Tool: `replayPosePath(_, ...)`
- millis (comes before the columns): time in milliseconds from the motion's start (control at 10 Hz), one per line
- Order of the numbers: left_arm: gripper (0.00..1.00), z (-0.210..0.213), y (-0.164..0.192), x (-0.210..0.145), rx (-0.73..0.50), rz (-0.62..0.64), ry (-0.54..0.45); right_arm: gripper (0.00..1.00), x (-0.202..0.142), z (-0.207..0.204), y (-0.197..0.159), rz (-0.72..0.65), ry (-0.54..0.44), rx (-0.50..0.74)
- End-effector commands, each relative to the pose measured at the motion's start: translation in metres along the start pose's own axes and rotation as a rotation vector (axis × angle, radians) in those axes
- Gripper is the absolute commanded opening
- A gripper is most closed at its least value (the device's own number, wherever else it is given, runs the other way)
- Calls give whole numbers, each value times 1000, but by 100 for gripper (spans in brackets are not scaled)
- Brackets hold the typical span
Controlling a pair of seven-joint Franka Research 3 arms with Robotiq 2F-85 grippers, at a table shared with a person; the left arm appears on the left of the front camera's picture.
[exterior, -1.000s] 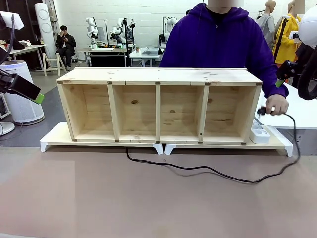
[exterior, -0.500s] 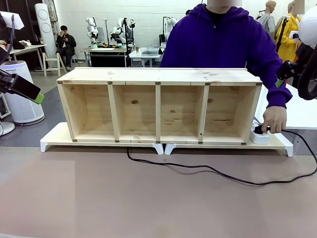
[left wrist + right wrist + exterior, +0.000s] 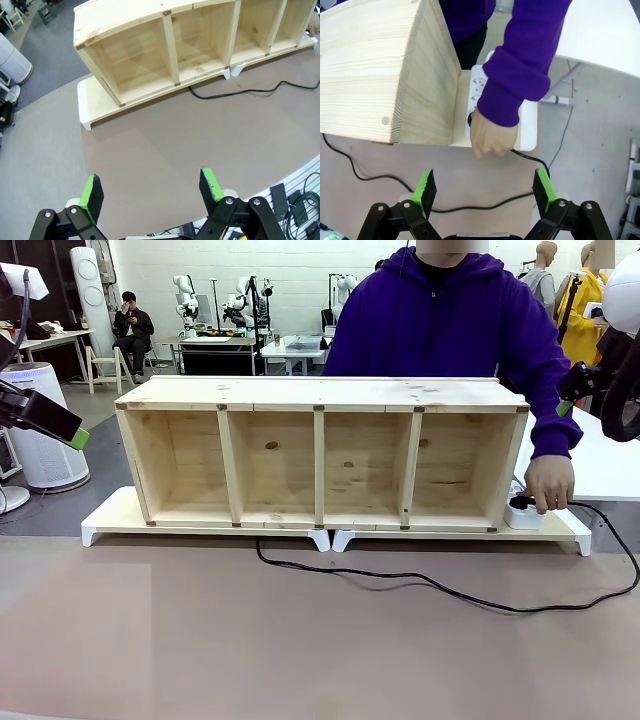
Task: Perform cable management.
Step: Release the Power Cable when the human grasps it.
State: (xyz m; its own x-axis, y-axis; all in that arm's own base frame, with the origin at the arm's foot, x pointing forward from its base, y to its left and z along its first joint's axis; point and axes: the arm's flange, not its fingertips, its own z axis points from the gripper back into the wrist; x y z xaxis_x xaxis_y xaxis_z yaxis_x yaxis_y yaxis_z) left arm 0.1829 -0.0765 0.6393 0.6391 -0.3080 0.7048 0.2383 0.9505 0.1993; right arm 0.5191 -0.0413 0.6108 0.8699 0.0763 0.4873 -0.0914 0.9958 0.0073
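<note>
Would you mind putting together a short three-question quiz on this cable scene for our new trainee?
1. True or false: the right gripper is shut on the cable.
2. Multiple choice: where does the person's hand rest? A) on top of the wooden shelf; B) at the white power strip beside the shelf's end; C) on the left gripper.
3. Fill in: the cable's slack lies loose on the ____ in front of the shelf.

Key: 1 false, its jaws stand open above the table; 2 B; 3 table.
</note>
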Motion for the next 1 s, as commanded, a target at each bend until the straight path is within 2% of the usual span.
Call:
replayPosePath(0,100,-2,0,-1,3,-1,-5,100,0,0,0,-6,5,-3)
replayPosePath(900,100,-2,0,-1,3,-1,-5,100,0,0,0,-6,5,-3)
